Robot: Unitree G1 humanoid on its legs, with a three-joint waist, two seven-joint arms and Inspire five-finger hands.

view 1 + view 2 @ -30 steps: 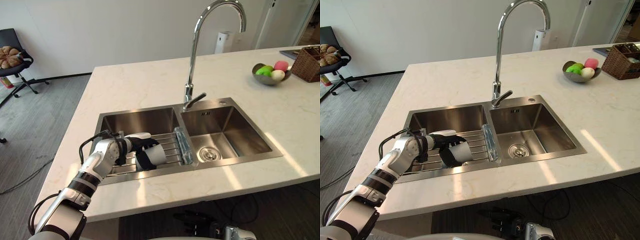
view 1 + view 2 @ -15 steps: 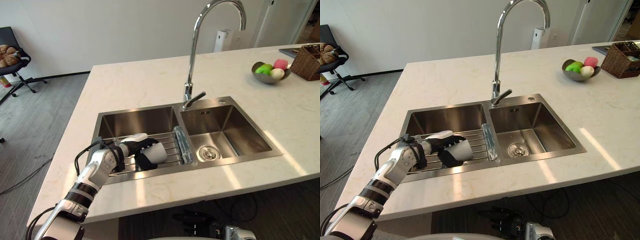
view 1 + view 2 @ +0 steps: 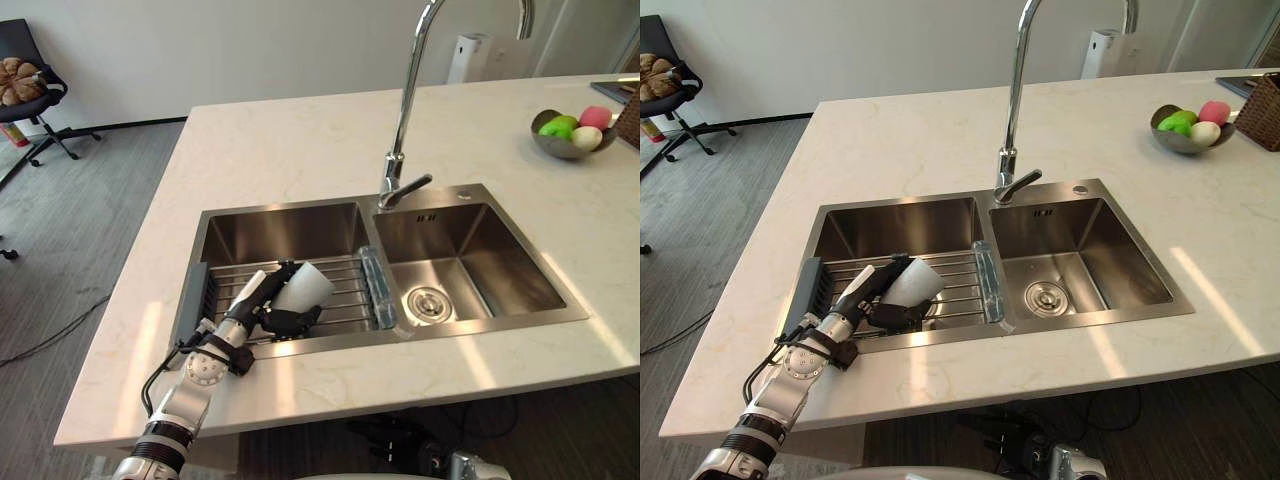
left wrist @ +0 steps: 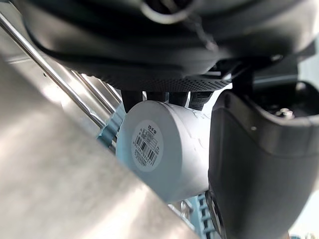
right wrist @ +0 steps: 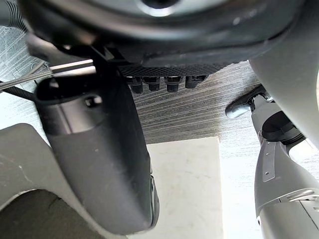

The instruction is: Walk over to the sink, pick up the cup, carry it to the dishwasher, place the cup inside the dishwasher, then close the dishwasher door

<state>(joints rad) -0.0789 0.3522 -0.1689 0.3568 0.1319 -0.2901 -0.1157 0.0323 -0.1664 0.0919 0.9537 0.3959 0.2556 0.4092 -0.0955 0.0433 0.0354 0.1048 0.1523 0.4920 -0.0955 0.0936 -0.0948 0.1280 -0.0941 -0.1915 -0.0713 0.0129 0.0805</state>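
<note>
L-eye view: cup (image 3: 305,284) centre-left, over sink rack (image 3: 348,295), tipped up since 0.5 s ago; lift likely begun.
L-wrist view: left hand (image 4: 259,164) clamped round cup.
R-wrist view: right hand (image 5: 99,164) idle, open and empty.

White cup (image 3: 305,283), silver sink (image 3: 300,235), cream veined countertop (image 3: 290,150).

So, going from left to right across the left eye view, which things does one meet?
Office chair → cup, held in the left hand → tap → fruit bowl.
</note>
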